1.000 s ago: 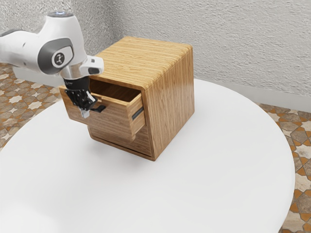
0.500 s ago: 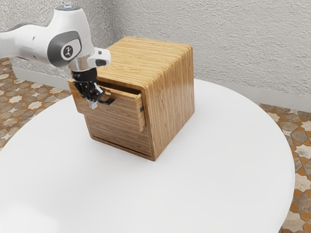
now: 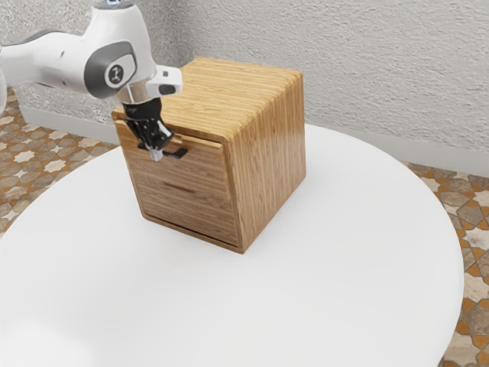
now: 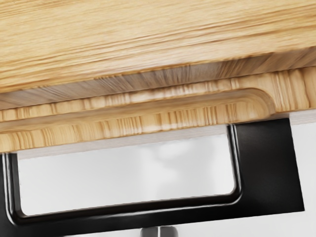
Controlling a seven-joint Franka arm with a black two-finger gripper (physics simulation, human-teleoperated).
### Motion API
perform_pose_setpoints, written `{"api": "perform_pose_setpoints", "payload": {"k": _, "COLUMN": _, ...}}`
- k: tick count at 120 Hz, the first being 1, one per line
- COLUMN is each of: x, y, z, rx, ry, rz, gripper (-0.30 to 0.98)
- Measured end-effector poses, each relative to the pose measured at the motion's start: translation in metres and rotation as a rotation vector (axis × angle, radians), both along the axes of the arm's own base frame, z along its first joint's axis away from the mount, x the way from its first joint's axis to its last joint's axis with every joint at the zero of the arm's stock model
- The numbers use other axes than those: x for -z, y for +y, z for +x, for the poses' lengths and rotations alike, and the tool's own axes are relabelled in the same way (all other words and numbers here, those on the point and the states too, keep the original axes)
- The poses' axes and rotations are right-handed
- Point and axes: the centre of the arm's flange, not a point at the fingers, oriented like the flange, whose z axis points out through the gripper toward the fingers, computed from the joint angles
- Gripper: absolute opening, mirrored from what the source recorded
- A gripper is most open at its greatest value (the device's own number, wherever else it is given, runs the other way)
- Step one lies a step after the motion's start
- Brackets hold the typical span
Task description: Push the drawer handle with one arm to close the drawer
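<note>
My black gripper (image 3: pixel 156 155) points downward at the front of a wooden cabinet (image 3: pixel 267 157), its two fingers together, with nothing clamped between them. The black drawer handle (image 3: pixel 176 154), a squared loop, is right at the fingertips; the wrist view puts them at the middle of its outer bar, and they appear to touch it, though contact is hard to judge from here. Just past the handle, on the cabinet side of the fingers, is the upper drawer (image 3: pixel 202 164), almost closed: its front stands slightly out from the cabinet, with a narrow step along the top. The closed lower front is below the fingers, and the cabinet's striped top is above and beyond them. My white arm (image 3: pixel 65 63) reaches in from the exterior view's left. Under the cabinet, lower than the fingers, spreads a round white table (image 3: pixel 306 283).
</note>
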Motion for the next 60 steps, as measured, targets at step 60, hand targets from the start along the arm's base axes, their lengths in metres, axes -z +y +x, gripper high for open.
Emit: {"api": "perform_pose_setpoints", "payload": {"k": 60, "x": -0.016, "y": -0.011, "z": -0.046, "rx": -0.005, "ry": -0.001, "rz": 0.002, "gripper": -0.07}}
